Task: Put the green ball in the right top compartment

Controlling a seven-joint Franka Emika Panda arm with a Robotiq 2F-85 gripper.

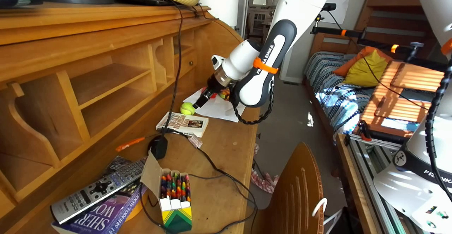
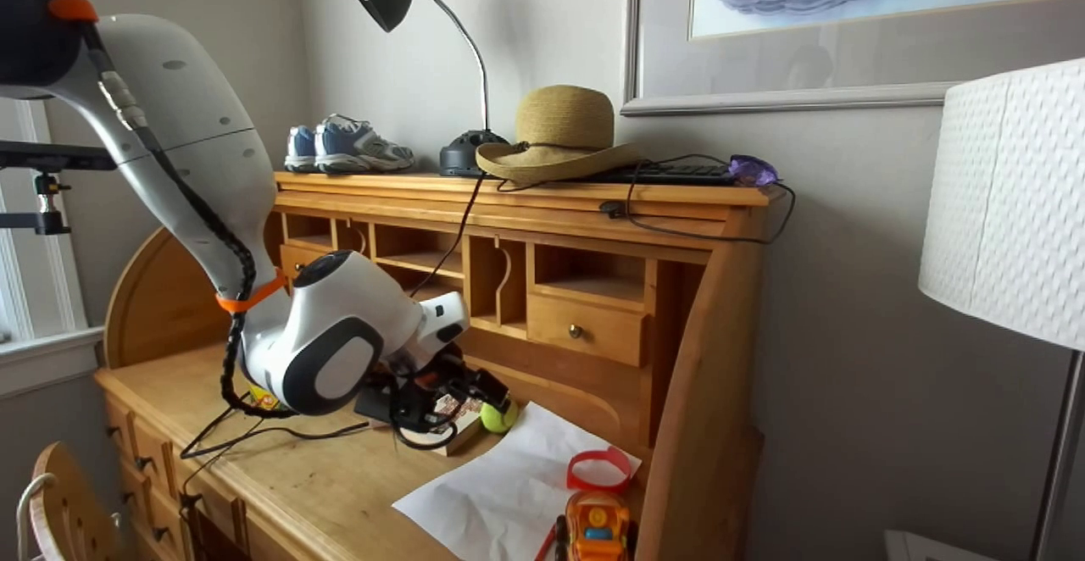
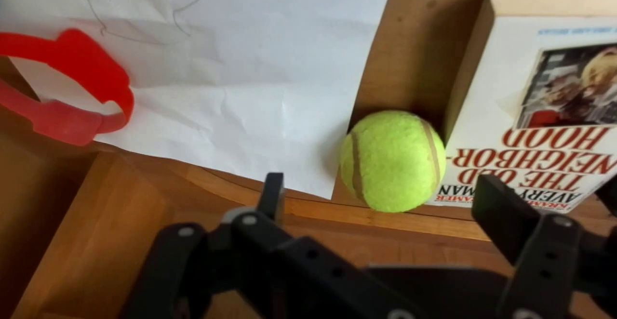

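Observation:
The green ball is a yellow-green tennis ball resting on the desk between a paper sheet and a white book; it shows in both exterior views (image 1: pixel 187 109) (image 2: pixel 500 418) and in the wrist view (image 3: pixel 393 161). My gripper (image 3: pixel 383 186) is open and empty in the wrist view, fingers spread wider than the ball, apart from it. In both exterior views the gripper (image 1: pixel 198 104) (image 2: pixel 459 402) is low over the desk, close to the ball. The right top compartment (image 2: pixel 591 266) is the shallow cubby above a knobbed drawer near the curved end panel; it shows partly in an exterior view (image 1: pixel 186 40).
The white book (image 3: pixel 549 92) lies close beside the ball. The paper (image 2: pixel 509 485) bears a red band (image 2: pixel 599 469) and an orange toy car (image 2: pixel 598 531). A black cord (image 1: pixel 175 82) hangs before the hutch. A crayon box (image 1: pixel 176 209) and remote (image 1: pixel 99 188) stand farther along.

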